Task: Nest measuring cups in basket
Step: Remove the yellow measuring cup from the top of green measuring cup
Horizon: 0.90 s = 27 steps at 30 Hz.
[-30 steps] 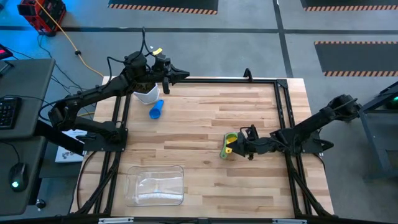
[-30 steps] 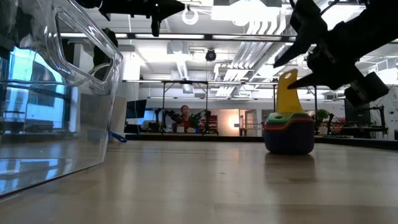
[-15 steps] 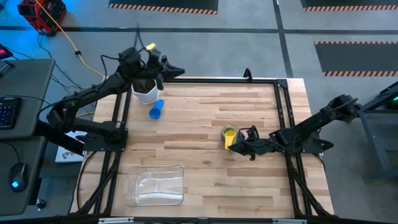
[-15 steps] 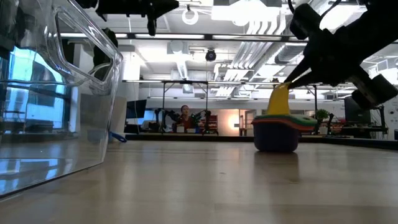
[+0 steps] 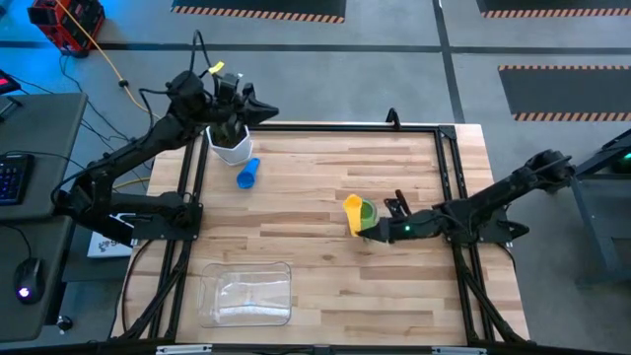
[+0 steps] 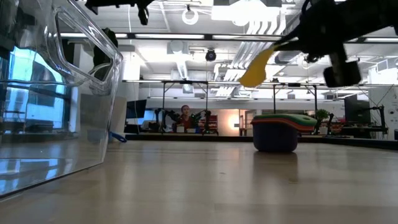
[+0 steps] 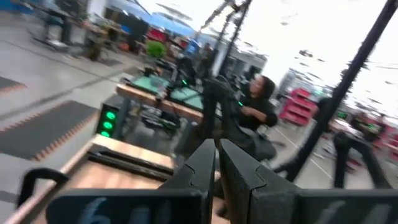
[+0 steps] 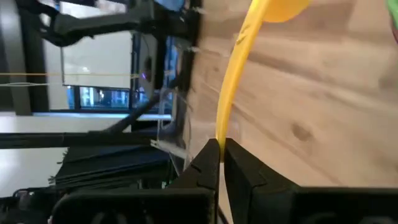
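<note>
My right gripper [image 5: 379,230] is shut on a yellow measuring cup [image 5: 353,208], held above the table's middle right; it also shows in the low view [image 6: 254,71]. Below it a nested stack of cups [image 6: 277,131] rests bottom down on the wood, dark blue outermost with orange, green and red rims; in the high view its green cup [image 5: 368,213] shows. A light blue cup [image 5: 246,175] lies on its side at the far left. The clear basket [image 5: 246,293] rests at the near left. My left gripper [image 5: 268,111] is shut and empty, high over the far-left edge. My right gripper pinches the free end of the yellow cup's handle [image 8: 219,135] between its two fingers. The fingers come level from the table's right side, along the handle. The cup hangs clear of the stack and the table, tilted, its bowl [image 8: 281,9] farthest from the fingers.
A white pot [image 5: 230,148] stands at the far-left corner under my left arm. A black frame [image 5: 449,168] runs along the table's edges. Bare wood lies between the stack and the basket. People and benches show in the room behind.
My right gripper has first dragged the stack a little toward the far edge by the yellow cup's handle, then gone up and drawn the yellow cup out, lifted clear and tilted; the stack has stayed on the table. My left arm has swung up and toward the table's left edge.
</note>
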{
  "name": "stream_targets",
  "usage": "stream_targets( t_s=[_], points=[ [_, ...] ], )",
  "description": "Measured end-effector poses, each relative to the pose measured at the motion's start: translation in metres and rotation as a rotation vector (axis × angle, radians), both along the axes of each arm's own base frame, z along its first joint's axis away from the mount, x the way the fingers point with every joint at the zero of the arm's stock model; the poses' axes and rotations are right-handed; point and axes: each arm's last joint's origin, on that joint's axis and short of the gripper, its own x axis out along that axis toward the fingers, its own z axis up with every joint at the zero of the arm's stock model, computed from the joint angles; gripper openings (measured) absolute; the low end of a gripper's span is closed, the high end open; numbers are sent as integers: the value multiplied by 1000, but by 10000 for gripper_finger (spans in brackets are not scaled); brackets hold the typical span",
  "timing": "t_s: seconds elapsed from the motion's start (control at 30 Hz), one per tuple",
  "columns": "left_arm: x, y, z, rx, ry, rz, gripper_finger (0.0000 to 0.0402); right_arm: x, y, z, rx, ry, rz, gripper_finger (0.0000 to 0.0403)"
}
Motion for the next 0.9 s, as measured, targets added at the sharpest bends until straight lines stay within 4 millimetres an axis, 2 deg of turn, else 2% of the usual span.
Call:
stream_targets(
  t_s=[0.17, 0.3, 0.4, 0.6, 0.8, 0.9],
  points=[
    [1, -1, -7, -23, 58, -30, 15, 10, -29, 4, -17, -5, -106, 1],
    [1, -1, -13, -62, 105, -26, 15, 22, -71, 8, -85, 60, -107, 1],
    [5, -2, -20, -84, 152, -15, 15, 23, -107, 9, -132, 104, -93, 1],
    [18, -7, -37, -197, 278, 126, 15, -2, -171, -1, -196, 206, -81, 0],
    [42, -17, -52, -296, 347, 258, 15, -30, -206, -16, -239, 305, -31, 0],
    [56, -21, -58, -318, 348, 278, 15, -36, -217, -27, -213, 330, 4, 0]
  ],
)
